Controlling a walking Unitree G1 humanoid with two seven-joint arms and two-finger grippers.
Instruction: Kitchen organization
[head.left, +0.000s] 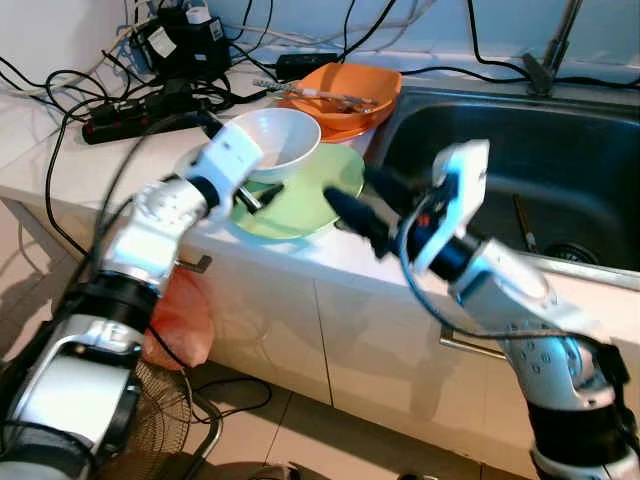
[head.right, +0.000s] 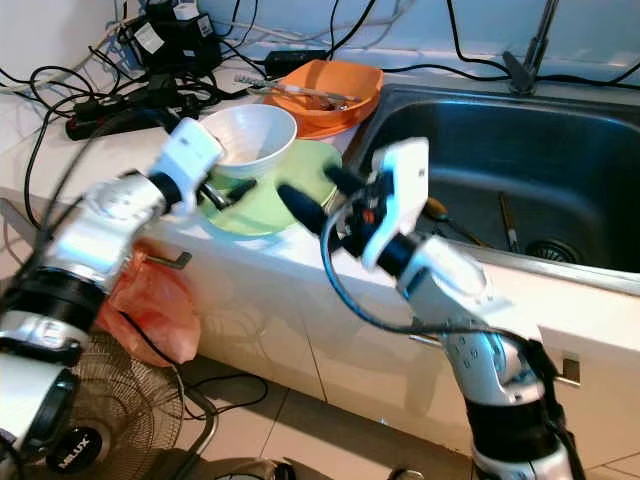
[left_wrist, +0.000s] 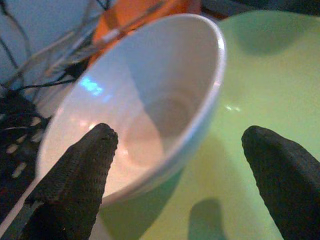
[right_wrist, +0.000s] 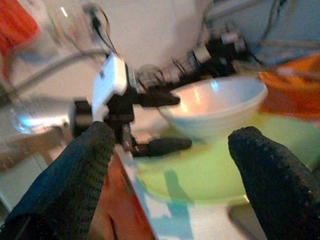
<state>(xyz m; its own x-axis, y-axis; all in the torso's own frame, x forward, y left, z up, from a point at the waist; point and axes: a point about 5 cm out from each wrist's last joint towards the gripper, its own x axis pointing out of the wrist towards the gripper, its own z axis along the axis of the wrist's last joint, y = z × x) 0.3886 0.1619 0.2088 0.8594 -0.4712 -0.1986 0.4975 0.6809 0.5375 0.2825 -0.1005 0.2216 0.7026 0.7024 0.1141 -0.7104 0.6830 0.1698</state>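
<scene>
A white bowl (head.left: 285, 140) sits on a light green plate (head.left: 310, 205) at the counter's front edge, left of the sink. My left gripper (head.left: 258, 182) is open at the bowl's near side. One finger (left_wrist: 85, 170) reaches over the bowl's inside and the other finger (left_wrist: 285, 170) hangs over the plate, so the bowl's wall lies between them. My right gripper (head.left: 365, 205) is open and empty just right of the plate, its long black fingers pointing at it. In the right wrist view the bowl (right_wrist: 215, 102) and the left gripper (right_wrist: 167, 122) lie ahead.
An orange bowl (head.left: 350, 85) holding utensils stands behind the plate. The steel sink (head.left: 520, 160) lies to the right, with a faucet (head.left: 550, 50) at its back. A power strip and tangled cables (head.left: 130, 110) cover the back left. An orange bag (head.left: 185, 320) and a fan (head.left: 160, 420) are below.
</scene>
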